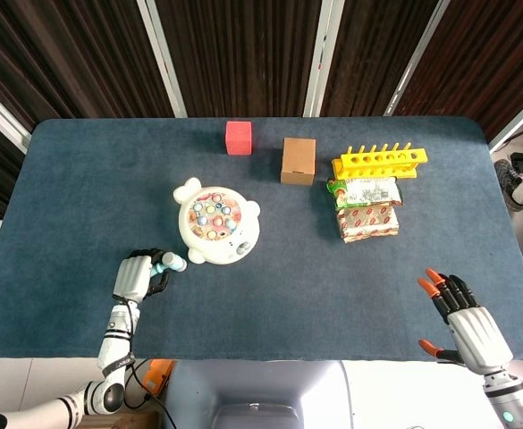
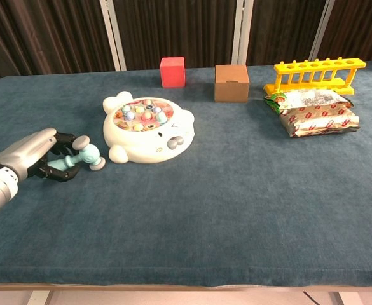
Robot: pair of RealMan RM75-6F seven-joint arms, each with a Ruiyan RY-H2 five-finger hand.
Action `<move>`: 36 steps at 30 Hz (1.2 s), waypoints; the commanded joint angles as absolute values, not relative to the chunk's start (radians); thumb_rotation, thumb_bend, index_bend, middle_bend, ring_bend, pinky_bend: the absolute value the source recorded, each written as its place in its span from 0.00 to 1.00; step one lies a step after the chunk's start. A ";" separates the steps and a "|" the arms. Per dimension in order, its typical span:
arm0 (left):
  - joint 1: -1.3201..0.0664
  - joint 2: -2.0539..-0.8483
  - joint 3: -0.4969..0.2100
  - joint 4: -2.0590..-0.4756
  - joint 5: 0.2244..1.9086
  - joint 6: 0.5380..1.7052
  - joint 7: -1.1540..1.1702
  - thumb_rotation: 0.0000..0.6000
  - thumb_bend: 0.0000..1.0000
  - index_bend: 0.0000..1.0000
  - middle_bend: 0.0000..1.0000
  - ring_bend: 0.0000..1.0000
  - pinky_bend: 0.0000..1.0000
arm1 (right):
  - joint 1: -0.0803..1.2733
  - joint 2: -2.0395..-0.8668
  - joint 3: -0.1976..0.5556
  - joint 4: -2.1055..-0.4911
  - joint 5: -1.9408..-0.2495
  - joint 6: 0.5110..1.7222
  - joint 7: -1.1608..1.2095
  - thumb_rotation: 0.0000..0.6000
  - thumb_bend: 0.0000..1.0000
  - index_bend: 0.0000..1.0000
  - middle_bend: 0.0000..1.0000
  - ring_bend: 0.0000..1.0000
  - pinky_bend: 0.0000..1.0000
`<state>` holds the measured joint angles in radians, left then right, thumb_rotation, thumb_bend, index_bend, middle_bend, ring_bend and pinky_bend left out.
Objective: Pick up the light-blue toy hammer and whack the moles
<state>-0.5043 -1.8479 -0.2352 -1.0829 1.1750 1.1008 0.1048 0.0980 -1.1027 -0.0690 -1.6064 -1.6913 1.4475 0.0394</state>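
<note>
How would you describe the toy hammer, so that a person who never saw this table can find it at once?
Find the white bear-shaped mole game on the left half of the blue table. Just to its left, the left hand grips the light-blue toy hammer by its handle. Its grey-ended head points toward the game, and nothing else nearby is pale blue except some of the small moles.

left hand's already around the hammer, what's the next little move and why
Probably lift the left hand a little, raising the toy hammer off the table. Its fingers are wrapped around the handle, but the hammer head sits low beside the mole game, whose moles are up on top.
</note>
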 commanded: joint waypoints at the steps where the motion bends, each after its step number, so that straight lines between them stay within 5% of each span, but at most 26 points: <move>1: -0.505 -1.847 -0.234 -1.081 1.179 1.103 0.102 1.00 0.44 0.46 0.38 0.31 0.27 | 0.099 -1.103 -0.069 -1.606 -1.690 1.445 0.039 1.00 0.22 0.00 0.00 0.00 0.00; 23: -0.507 -1.846 -0.228 -1.080 1.176 1.099 0.107 1.00 0.46 0.49 0.39 0.33 0.29 | 0.097 -1.103 -0.070 -1.604 -1.693 1.448 0.038 1.00 0.22 0.00 0.00 0.00 0.00; 29: -0.506 -1.849 -0.233 -1.080 1.163 1.102 0.124 1.00 0.48 0.53 0.48 0.40 0.37 | 0.097 -1.103 -0.071 -1.604 -1.694 1.448 0.040 1.00 0.22 0.00 0.00 0.00 0.00; 36: -0.500 -1.856 -0.234 -1.077 1.168 1.131 0.133 1.00 0.61 0.63 0.61 0.52 0.52 | 0.094 -1.099 -0.073 -1.605 -1.697 1.454 0.044 1.00 0.22 0.00 0.00 0.00 0.00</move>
<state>-0.5011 -1.8547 -0.2338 -1.0790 1.1647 1.1268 0.1361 0.0941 -1.0993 -0.0723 -1.6050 -1.6969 1.4541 0.0436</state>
